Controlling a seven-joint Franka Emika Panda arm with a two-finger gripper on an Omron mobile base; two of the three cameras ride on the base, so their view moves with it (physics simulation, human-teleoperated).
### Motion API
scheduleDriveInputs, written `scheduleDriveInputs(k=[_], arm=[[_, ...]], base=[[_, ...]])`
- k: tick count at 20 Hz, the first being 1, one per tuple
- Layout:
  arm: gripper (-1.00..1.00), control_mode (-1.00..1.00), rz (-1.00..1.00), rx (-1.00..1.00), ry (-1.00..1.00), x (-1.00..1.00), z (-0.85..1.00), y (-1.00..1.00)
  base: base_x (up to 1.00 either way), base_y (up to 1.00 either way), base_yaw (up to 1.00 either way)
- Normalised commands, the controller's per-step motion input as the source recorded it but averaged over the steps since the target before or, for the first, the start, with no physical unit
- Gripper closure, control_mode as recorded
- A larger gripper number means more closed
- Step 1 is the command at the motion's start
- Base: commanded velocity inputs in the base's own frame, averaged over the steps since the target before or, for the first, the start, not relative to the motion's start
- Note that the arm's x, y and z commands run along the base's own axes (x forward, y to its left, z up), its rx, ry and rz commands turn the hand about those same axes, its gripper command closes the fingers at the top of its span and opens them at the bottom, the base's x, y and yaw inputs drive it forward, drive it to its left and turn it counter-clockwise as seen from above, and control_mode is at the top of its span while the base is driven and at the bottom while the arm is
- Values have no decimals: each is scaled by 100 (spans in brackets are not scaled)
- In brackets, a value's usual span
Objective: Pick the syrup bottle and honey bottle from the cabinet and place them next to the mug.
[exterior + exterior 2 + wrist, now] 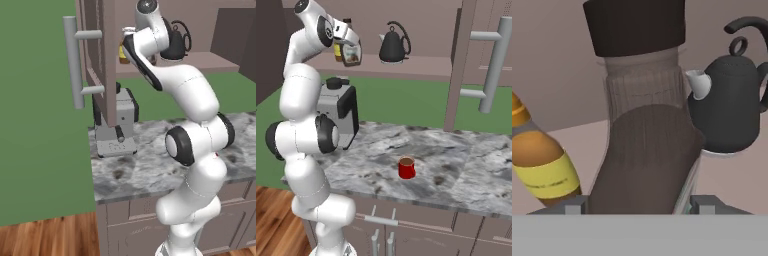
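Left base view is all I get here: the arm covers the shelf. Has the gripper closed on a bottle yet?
Observer: In the hand view the gripper has a finger on each side of the syrup bottle.
Operator: Where is the honey bottle?
Observer: On the cabinet shelf, close beside the syrup bottle; honey bottle not gripped.
Operator: Anything else up there?
Observer: A black kettle stands on the same shelf, apart from the bottles.
Operator: And the mug?
Observer: The red mug stands on the counter below.
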Motion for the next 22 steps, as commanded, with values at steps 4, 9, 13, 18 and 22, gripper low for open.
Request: scheduleDriveInputs(k=[4,9,13,18,22], arm=[[100,-100,0,0,-3,-33,0,0],[100,-100,0,0,-6,-52,0,0],[100,-100,0,0,-4,-65,0,0],[100,-100,0,0,-11,-79,0,0],[100,-100,0,0,-13,-81,0,-10]], base=[[0,0,0],[0,0,0],[0,0,0],[0,0,0],[0,0,0]])
